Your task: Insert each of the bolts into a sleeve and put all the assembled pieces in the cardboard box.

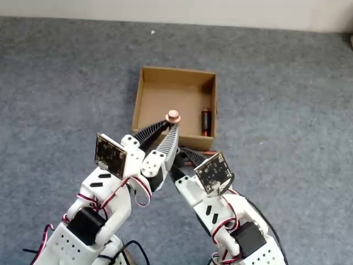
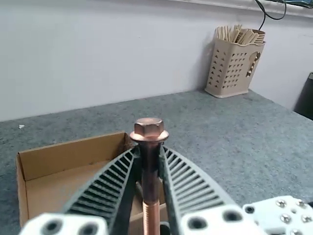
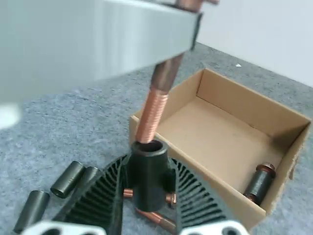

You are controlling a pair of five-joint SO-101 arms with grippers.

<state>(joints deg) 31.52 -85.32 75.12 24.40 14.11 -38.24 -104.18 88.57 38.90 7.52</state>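
Clamping the bolt [image 2: 149, 166], left jaws rest its tip in right jaws' clamped sleeve [image 3: 148, 178].

I am observing a copper bolt [image 2: 148, 132] standing upright, its threaded tip entering a black sleeve [image 3: 149, 171]. The open cardboard box [image 1: 171, 96] is holding one assembled piece [image 1: 206, 121] along its right wall. Three loose sleeves [image 3: 68, 178] are lying on the table [image 1: 66, 83].

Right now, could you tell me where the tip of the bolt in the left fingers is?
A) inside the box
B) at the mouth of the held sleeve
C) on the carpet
B: the threaded end of the bolt sits at the open top of the sleeve.
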